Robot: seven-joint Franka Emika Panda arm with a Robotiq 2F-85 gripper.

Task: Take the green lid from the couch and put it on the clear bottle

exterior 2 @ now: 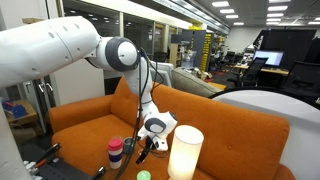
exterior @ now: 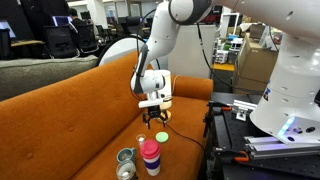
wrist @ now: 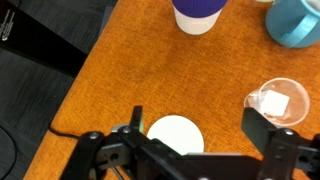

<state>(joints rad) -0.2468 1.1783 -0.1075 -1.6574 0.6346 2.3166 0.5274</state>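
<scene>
The green lid (exterior: 161, 137) lies flat on the seat of the orange couch (exterior: 60, 120), and also shows in an exterior view (exterior 2: 143, 175). In the wrist view it is a pale, washed-out disc (wrist: 174, 133). My gripper (exterior: 154, 113) is open and empty, hovering just above the lid, which sits between the fingers and nearer the left one (wrist: 200, 115). The clear bottle (exterior: 126, 156) with its greyish rim stands on the seat beside the pink bottle (exterior: 150, 157), closer to the front than the lid.
A small clear plastic cup (wrist: 275, 100) lies close to one finger. A white cylinder lamp (exterior 2: 185, 152) stands on the couch near the gripper. A blue mug sits beside the clear bottle. A black cable (exterior: 185, 135) runs over the seat edge.
</scene>
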